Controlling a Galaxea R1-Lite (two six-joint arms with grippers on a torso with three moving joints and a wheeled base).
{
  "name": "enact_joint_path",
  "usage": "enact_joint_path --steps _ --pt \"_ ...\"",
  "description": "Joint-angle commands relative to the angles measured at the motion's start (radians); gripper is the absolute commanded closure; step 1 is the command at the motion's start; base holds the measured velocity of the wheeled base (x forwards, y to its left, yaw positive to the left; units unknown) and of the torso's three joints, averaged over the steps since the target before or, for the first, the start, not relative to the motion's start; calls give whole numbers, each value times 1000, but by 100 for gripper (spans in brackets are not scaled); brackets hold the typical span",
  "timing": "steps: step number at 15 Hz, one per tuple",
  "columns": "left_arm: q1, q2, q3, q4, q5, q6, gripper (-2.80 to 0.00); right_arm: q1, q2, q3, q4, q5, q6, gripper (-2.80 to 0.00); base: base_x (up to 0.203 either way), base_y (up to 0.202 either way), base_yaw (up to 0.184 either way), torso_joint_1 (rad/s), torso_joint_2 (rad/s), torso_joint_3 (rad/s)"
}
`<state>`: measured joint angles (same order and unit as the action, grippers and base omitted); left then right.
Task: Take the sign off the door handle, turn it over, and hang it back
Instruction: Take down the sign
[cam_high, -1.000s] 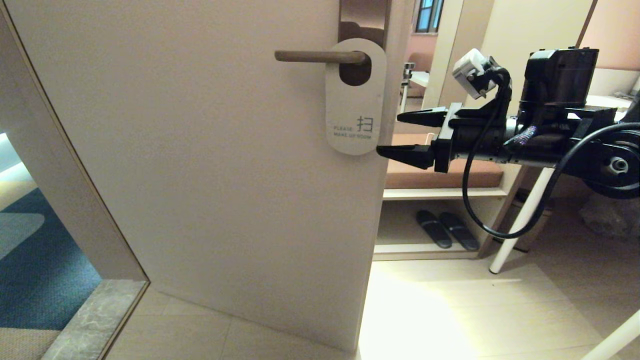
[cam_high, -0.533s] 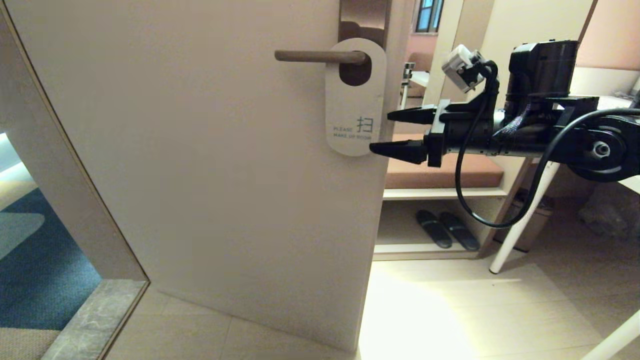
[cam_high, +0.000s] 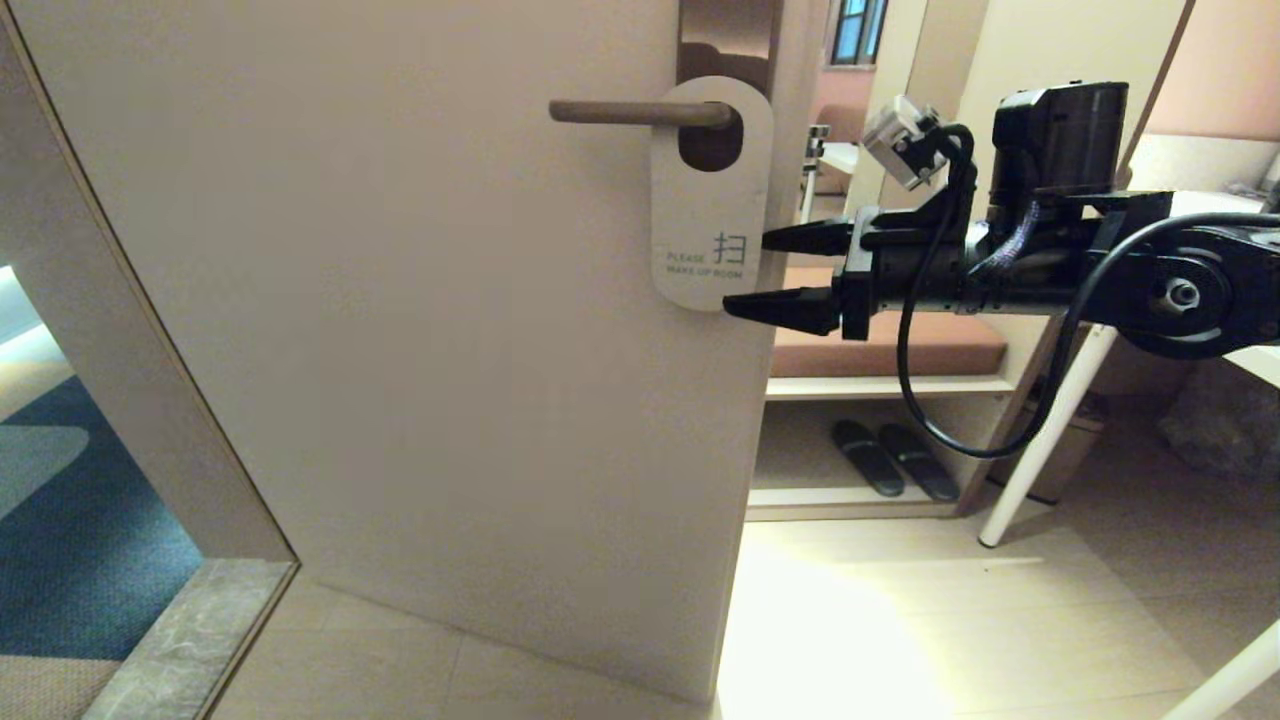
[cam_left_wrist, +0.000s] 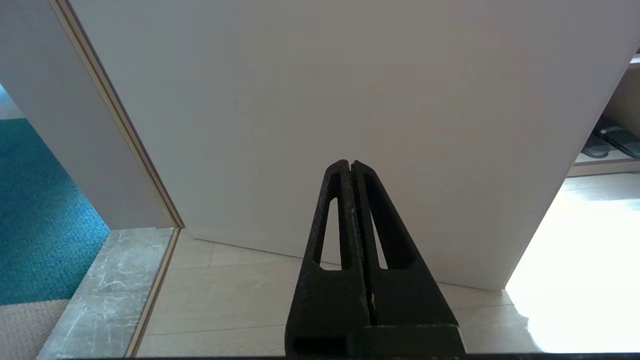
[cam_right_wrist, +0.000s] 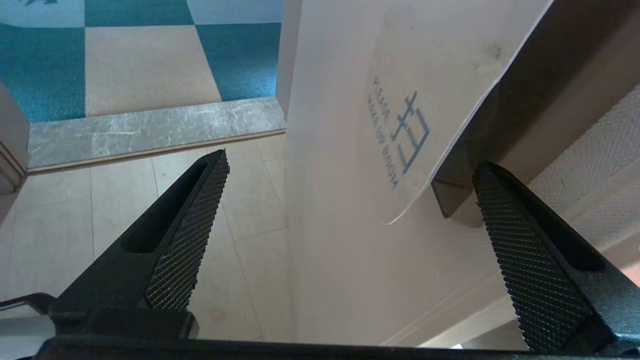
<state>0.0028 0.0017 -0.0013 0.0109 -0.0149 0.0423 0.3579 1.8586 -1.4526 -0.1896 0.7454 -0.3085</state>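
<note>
While the sign hangs on the door handle, spread right claw astride its edge.

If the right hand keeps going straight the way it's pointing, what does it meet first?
Most likely the sign: the open right hand points at its lower edge, one finger in front of it and one behind. Depth is unclear; the door's edge lies close behind.

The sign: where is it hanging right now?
In the head view the sign hangs white side out on the door handle, against the backplate, with the open right gripper at its lower right edge.
</note>
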Motion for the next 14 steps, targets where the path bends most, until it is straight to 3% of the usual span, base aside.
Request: enact_joint_path --steps 1,14 --pt "0 1 0 1 0 1 0 4 12 -9 -2 12 -1 -280 0 0 0 0 0 0" --pt "0 1 1 0 0 1 0 26 51 -12 -37 23 2 -280 0 0 0 0 0 0"
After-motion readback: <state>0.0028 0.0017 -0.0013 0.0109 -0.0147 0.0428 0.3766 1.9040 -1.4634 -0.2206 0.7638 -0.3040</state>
